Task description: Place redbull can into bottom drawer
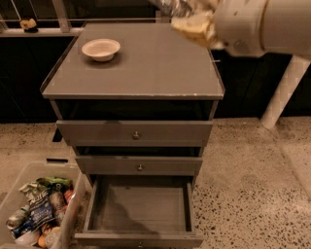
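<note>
End effector point(192, 24) is at the top of frame, right of centre, over the back edge of the counter point(146, 78). It's motion-blurred, a pale yellowish blob on the end of the white arm point(265, 24), which comes in from the upper right. The gripper is closed.

A shiny silver shape sits at the very top edge, touching the end effector's left side. Probably the redbull can point(171, 6), but it's smeared and cropped, so not certain. Either way it's up high, well apart from the bottom drawer point(138, 209).

Bottom drawer is pulled out toward the camera: grey floor and low side walls visible, front lip at the bottom edge of frame.

Above it are two closed grey drawer fronts, the upper point(97, 132) and the middle point(107, 165), each with a round knob at centre. There's a dark gap under the counter top.

A cream bowl point(100, 49) sits upright on the counter, back-left corner, well apart from the end effector.

Lower left on the speckled floor point(252, 185): a clear bin point(29, 171) of colourful snack packets point(41, 209), just beside the drawer's left wall.

A white post point(284, 92) leans at right, behind the unit.
</note>
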`<state>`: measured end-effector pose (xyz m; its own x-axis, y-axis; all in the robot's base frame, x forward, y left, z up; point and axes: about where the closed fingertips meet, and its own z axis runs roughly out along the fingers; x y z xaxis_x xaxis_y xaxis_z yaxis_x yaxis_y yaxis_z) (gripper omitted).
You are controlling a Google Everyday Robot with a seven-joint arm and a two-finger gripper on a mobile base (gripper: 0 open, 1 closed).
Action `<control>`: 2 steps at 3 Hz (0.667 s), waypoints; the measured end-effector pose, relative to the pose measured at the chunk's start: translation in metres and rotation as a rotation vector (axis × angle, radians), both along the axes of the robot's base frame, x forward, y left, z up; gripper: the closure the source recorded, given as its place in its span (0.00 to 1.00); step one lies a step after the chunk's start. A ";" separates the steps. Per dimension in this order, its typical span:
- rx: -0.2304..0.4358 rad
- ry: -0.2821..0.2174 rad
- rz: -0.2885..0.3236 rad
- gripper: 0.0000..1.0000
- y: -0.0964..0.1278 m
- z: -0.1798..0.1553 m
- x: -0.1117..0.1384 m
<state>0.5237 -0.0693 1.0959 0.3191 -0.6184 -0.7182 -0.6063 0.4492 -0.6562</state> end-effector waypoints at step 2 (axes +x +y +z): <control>0.110 0.175 -0.055 1.00 0.063 -0.109 -0.043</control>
